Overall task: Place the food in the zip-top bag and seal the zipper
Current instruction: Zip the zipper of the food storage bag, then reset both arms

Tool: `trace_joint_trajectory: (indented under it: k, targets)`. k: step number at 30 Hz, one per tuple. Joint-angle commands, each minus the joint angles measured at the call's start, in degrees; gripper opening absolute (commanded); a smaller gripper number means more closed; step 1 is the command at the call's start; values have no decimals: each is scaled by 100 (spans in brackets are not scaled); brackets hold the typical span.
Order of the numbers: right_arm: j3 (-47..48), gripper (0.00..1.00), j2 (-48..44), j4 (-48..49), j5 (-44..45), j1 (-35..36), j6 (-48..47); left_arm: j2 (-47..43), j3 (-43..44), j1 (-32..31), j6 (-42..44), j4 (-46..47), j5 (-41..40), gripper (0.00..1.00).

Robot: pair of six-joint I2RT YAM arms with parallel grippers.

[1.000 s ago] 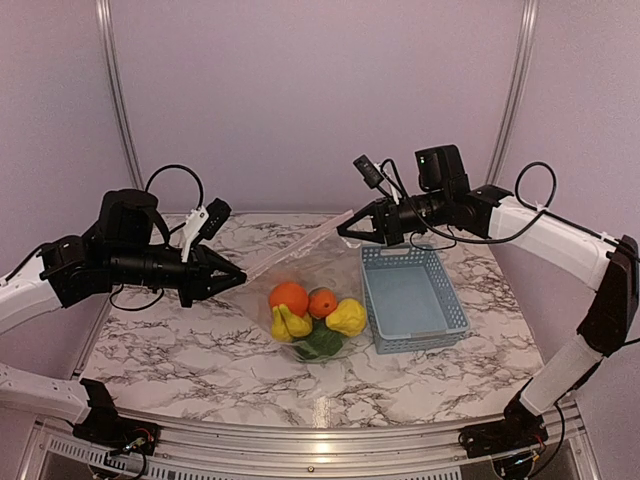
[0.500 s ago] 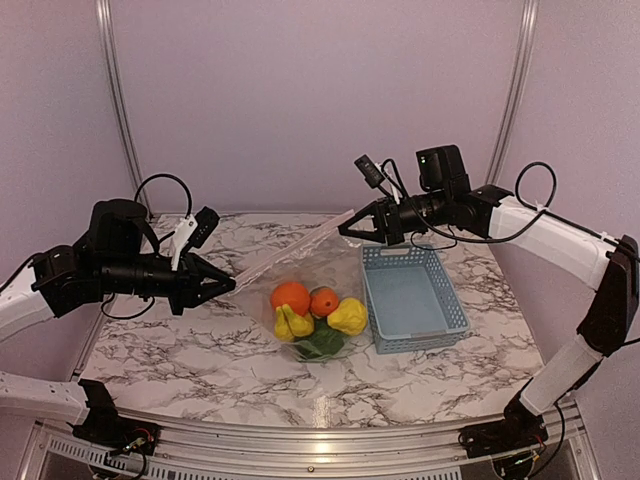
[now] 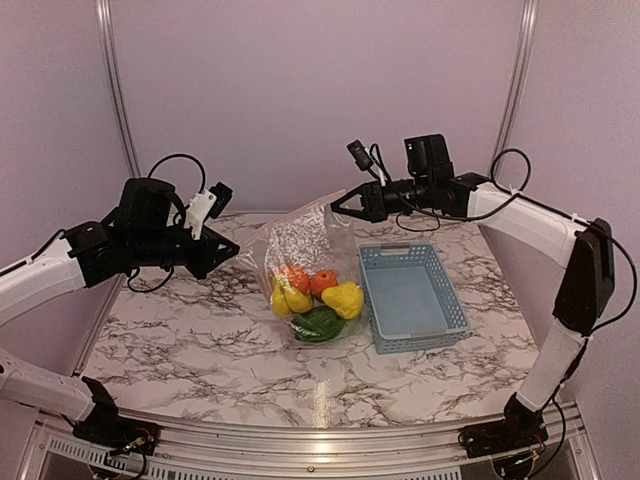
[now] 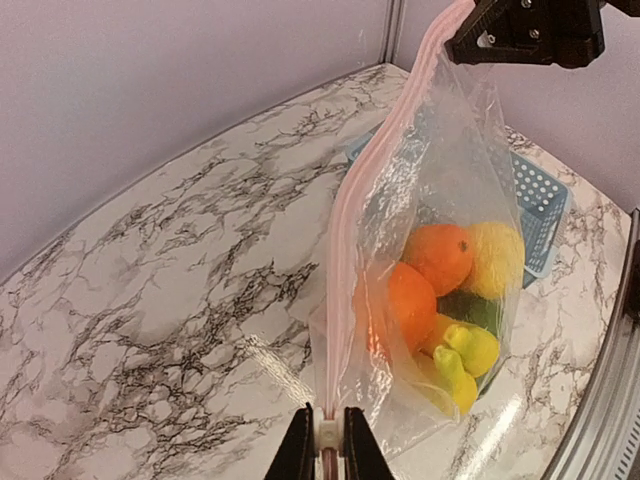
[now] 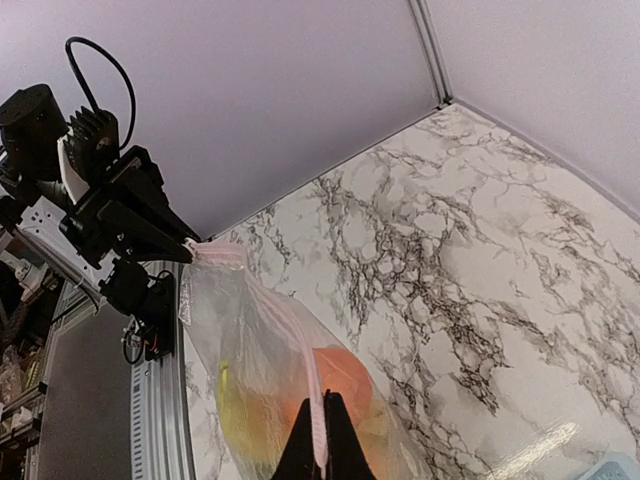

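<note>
the left jaws are pressed together on one end of the zipper, pinching the pinkish strip between their tips. the right jaws are pressed together too, pinching the other end of the same strip. the zipper runs as a slack line from one pair of jaws to the other, and the right jaws hold their end higher than the left jaws hold theirs.

the zip-top bag hangs below both pairs of jaws, between them, its clear film crinkled and bulging downward. the food sits bunched in the bottom of the bag, well below the strip. in the left wrist view an orange lies ahead of the left jaws, with a red-orange ball nearer to them, a yellow pepper on the far side of the orange, bananas lowest, and a green pepper tucked in between. the two sides of the strip lie together as one band; whether they are sealed along the whole length i cannot tell. whether the bottom of the bag touches the bench i cannot tell either.

a grey-blue basket stands on the bench below the right jaws, just beside the bag on the side away from the left jaws.
</note>
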Motion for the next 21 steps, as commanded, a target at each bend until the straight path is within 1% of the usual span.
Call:
trace_joint_trajectory:
  k: [1, 4, 6, 8, 9, 10, 11, 12, 14, 15, 18, 20, 21]
  targets:
    - [1182, 0, 549, 316, 182, -49, 70, 604, 905, 404, 483, 675, -318, 4]
    - [1601, 0, 805, 322, 172, -106, 77, 864, 1329, 646, 727, 686, -182, 4]
    - [1597, 0, 835, 413, 155, -156, 120, 940, 1458, 738, 975, 595, -45, 4]
    - [1398, 0, 782, 426, 139, -180, 76, 927, 1395, 749, 1126, 498, 13, 5]
    - [1225, 3, 726, 435, 109, -181, 63, 878, 1284, 749, 1133, 490, 85, 7]
    - [1012, 8, 645, 465, 48, -180, 63, 846, 1148, 749, 1108, 489, 206, 10]
    - [775, 14, 558, 469, 9, -180, 55, 740, 983, 749, 1047, 490, 365, 15]
    - [551, 21, 436, 457, -36, -180, 57, 655, 825, 749, 954, 478, 516, 22]
    - [136, 40, 150, 407, -192, -180, 87, 472, 580, 749, 780, 383, 735, 36]
    - [-9, 47, -25, 369, -287, -175, 120, 343, 506, 749, 693, 324, 797, 42]
    - [-291, 62, -667, 163, -328, -172, 172, -165, 334, 749, 411, 284, 771, 59]
    - [-295, 73, -995, -125, 48, -182, 44, -554, 210, 749, 166, 405, 330, 78]
    - [-283, 80, -1121, -271, 312, -181, -24, -702, 156, 749, 21, 477, -4, 93]
